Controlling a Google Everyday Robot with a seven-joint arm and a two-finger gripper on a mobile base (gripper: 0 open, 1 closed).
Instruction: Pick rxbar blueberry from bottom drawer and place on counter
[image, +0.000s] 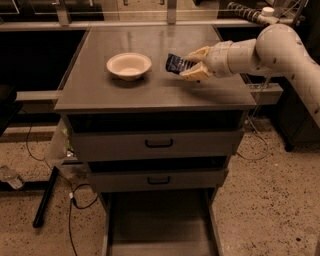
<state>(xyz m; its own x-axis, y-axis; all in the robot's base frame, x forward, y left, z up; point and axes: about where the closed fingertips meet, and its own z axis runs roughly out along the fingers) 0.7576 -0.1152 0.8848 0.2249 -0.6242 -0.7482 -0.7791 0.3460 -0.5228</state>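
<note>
The rxbar blueberry (176, 63) is a small dark navy bar tilted in my gripper (192, 64), just above the counter (150, 90). The gripper reaches in from the right, its cream fingers (197, 74) opening around the bar's right end. It sits over the counter's middle right, to the right of the bowl. The bottom drawer (160, 220) stands pulled open below the cabinet, its grey floor bare.
A cream bowl (129, 65) stands on the counter left of the bar. Two upper drawers with black handles (159, 144) are shut. Cables and a black stand leg (45, 200) lie on the speckled floor at left. A dark bench runs behind.
</note>
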